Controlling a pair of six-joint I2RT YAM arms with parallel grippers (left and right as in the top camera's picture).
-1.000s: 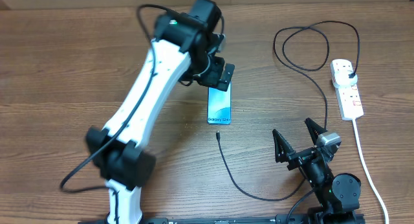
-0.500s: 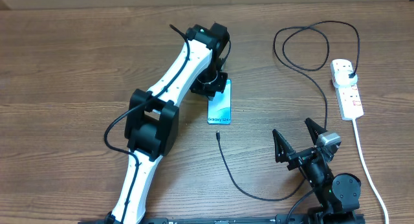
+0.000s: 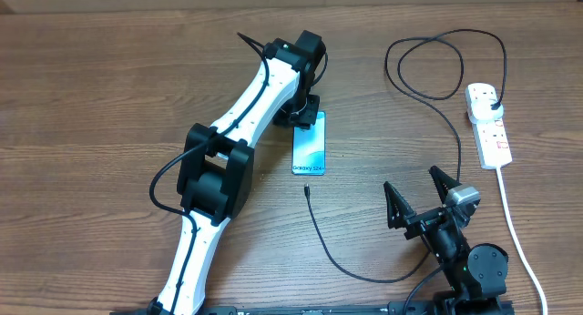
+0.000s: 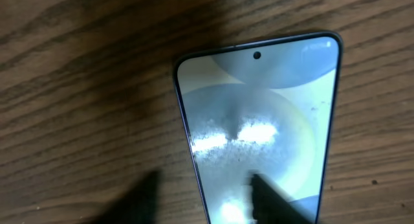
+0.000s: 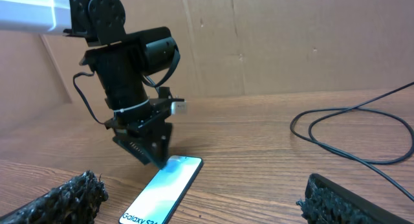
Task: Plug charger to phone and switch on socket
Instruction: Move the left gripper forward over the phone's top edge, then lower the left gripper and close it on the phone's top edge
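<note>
1. Wooden surface [image 3: 109, 96]: brown grain, fills the whole overhead view.
2. Left arm [image 3: 246, 96]: white and black, reaches from the bottom edge up to top centre.
3. Left hand [image 5: 157, 158]: points down at the phone's upper end. Fingers stand partly apart, one over the wood and one over the screen, and grip nothing.
4. Right hand [image 3: 412, 180]: sits at lower right, fingers spread wide and empty, well apart from the phone.
5. Charger [image 3: 460, 137]: thin black cable, loops at upper right, runs down behind the right hand, then curves back toward centre.
6. Power strip [image 3: 489, 124]: white, lies at the right edge, with its thick white cord [image 3: 515, 224] trailing down.
7. Phone [image 3: 310, 147]: lies flat at centre, screen up, "Galaxy S24" at its lower end.
8. White plug [image 3: 492, 100]: seated in the strip's upper outlet.
9. Connector tip [image 3: 308, 189]: lies on the surface just below the phone, not touching it.
</note>
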